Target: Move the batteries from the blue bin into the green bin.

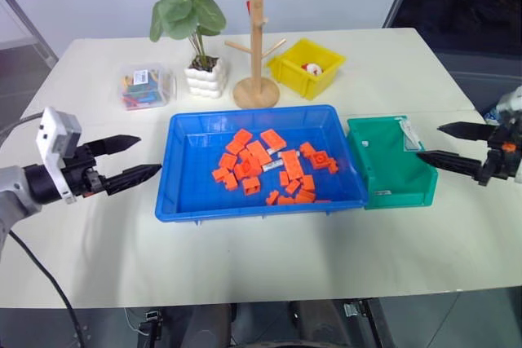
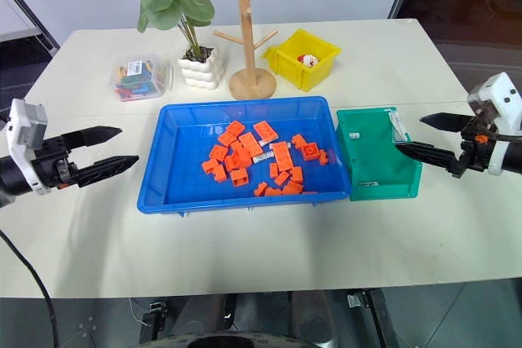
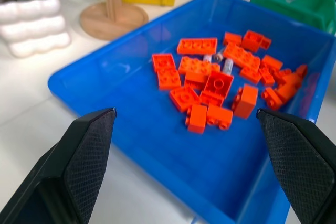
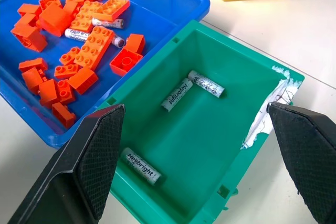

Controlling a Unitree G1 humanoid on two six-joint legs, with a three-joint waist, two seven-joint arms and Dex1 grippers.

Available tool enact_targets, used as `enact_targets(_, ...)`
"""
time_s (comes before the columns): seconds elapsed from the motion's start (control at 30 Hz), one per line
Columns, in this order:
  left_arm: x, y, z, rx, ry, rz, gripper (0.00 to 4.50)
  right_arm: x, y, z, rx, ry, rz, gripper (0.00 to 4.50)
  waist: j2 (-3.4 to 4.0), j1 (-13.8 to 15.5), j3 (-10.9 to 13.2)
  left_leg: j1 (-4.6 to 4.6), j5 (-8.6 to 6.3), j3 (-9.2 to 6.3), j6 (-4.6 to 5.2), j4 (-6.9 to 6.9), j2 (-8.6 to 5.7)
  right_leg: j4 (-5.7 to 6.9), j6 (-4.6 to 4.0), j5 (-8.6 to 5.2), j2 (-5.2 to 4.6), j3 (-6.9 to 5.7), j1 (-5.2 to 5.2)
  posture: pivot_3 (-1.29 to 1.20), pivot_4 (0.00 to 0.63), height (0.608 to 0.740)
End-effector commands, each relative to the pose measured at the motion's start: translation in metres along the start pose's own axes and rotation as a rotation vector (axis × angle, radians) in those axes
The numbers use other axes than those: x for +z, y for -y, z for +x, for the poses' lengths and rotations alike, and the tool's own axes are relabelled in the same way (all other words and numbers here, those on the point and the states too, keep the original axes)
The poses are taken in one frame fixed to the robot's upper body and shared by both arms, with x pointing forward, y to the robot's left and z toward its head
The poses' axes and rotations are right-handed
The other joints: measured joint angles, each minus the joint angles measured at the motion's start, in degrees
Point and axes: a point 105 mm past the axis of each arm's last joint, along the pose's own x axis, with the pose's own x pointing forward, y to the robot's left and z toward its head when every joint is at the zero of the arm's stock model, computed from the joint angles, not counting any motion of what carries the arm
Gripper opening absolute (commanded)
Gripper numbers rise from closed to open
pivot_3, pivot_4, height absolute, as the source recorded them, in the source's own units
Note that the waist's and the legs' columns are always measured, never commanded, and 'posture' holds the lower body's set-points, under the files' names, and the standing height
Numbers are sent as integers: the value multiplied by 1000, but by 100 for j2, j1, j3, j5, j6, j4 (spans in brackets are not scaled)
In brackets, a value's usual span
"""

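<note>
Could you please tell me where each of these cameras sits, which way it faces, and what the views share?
Left and right eye views: on the head, looking forward and down over the table; left gripper and right gripper both show, open.
Left wrist view: on the left wrist, facing the blue bin and its orange blocks between its own fingers.
Right wrist view: on the right wrist, over the green bin holding three batteries.
Shared: both wrist views show the blue bin.
</note>
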Motion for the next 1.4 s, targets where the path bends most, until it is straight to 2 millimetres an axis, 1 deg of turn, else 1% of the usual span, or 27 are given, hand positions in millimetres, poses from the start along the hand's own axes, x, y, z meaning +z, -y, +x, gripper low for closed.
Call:
enact_targets(0.03, 5, 8, -1, -31, -16, 41, 4500, 14, -3, -3, 0, 54, -35, 4455, 0, 3, 0, 0, 0, 0, 0, 0, 0, 0, 0, 0, 0, 0, 0, 0, 150, 740)
enact_targets(0.1, 4, 9, -1, -33, -18, 37, 4500, 14, -3, -2, 1, 57, -33, 4455, 0, 3, 0, 0, 0, 0, 0, 1, 0, 0, -1, 0, 0, 0, 0, 0, 150, 740)
enact_targets(0.33, 8, 5, -1, -11, -10, 57, 4500, 15, -4, 3, 2, 72, -28, 4455, 0, 1, 0, 0, 0, 1, 0, 0, 0, 0, 0, 0, 0, 0, 0, 0, 150, 740)
enact_targets(0.7, 3, 12, 1, -28, -24, 49, 4500, 19, -4, 10, 15, 80, -31, 4455, 0, 0, 0, 0, 0, 1, 0, 0, 0, 0, 0, 0, 0, 0, 0, 0, 150, 740)
enact_targets(1.17, 4, 14, 2, -17, -10, 52, 4500, 25, -2, 14, 22, 96, -45, 4455, 0, -2, 0, 0, 0, 1, 0, 1, 0, 0, 0, 0, 0, 0, -1, 0, 150, 740)
enact_targets(1.23, 7, 13, 3, -9, 6, 55, 4500, 33, -5, 18, 38, 114, -69, 4455, 0, -10, 0, 0, 0, 1, 0, 0, 0, 1, 0, 0, 0, 0, -1, 0, 150, 740)
enact_targets(1.27, 9, 11, 4, -5, 16, 55, 4500, 41, -9, 23, 52, 135, -93, 4455, 0, -12, 0, 1, 0, 1, 0, 0, 0, 1, 0, 0, 0, 0, -1, 0, 150, 740)
enact_targets(1.33, 9, 9, 7, -3, 6, 69, 4500, 57, -20, 37, 90, 168, -180, 4455, 0, -26, 0, 3, 0, 1, 0, 1, 2, 1, -1, 1, 1, 0, -1, 0, 150, 740)
enact_targets(1.4, 5, 10, 10, -14, -19, 83, 4500, 70, -31, 56, 136, 188, -267, 4455, 2, -41, 0, 7, 0, 4, 0, 0, 3, 3, -1, 2, 1, 0, -1, 0, 150, 740)
